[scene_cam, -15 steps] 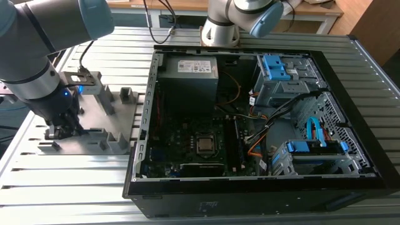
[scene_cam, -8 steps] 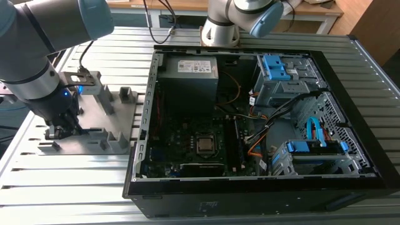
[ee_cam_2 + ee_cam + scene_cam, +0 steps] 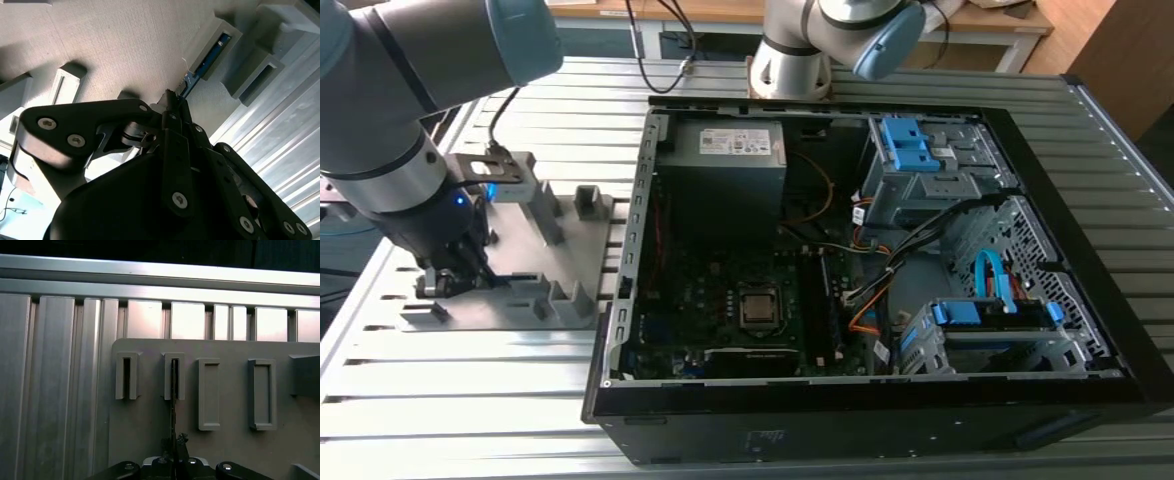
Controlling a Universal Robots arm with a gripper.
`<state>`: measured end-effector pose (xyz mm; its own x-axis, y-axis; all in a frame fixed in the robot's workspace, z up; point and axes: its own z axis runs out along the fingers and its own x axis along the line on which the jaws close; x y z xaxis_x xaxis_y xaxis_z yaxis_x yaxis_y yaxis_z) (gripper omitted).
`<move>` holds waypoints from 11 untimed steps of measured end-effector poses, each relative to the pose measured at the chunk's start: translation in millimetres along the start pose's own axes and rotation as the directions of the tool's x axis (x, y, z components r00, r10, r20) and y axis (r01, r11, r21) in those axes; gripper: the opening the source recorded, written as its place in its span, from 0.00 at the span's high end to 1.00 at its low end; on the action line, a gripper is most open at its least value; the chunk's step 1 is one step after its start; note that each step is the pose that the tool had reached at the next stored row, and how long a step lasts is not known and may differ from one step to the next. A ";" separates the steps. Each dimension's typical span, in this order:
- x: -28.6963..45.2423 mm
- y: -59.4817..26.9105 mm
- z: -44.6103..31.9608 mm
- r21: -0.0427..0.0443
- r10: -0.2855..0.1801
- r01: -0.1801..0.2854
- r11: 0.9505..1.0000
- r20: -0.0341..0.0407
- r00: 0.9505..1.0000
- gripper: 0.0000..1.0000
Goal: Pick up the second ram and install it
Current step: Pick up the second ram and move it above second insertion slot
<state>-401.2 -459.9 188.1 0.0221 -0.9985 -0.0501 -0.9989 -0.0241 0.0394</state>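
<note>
The second ram (image 3: 207, 57) is a thin dark board with a blue patch. It stands on edge with its far end in a slot of a grey holder block (image 3: 216, 31). In the first wrist view the ram (image 3: 173, 390) runs edge-on from the holder block (image 3: 167, 376) down to my gripper (image 3: 174, 441). My gripper (image 3: 171, 98) is shut on the near end of the stick, fingers pressed to both faces. In the exterior view my gripper (image 3: 447, 280) is low over the grey holder plate (image 3: 520, 265), to the left of the computer case.
An open computer case (image 3: 1067, 250) lies to the exterior view's right, with a motherboard (image 3: 720, 300), loose cables and blue drive brackets (image 3: 907, 145). A second arm's base (image 3: 790, 65) stands behind the case. Empty holder blocks (image 3: 209, 392) flank the ram. The slotted aluminium table (image 3: 454, 400) surrounds everything.
</note>
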 end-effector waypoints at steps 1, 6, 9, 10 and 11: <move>0.0 0.0 0.0 0.000 0.000 0.000 1.000 0.000 1.000 0.86; -0.1 0.2 -3.2 0.000 0.000 0.000 1.000 0.000 1.000 0.86; -0.4 0.3 -8.5 0.000 0.000 0.000 1.000 0.000 1.000 0.86; -0.5 0.4 -9.8 0.000 0.000 0.000 1.000 0.000 1.000 0.86; -0.5 0.4 -10.8 0.000 0.000 0.000 1.000 0.000 1.000 0.86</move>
<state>-401.2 -459.9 198.9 0.0221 -0.9985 -0.0501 -0.9989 -0.0241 0.0393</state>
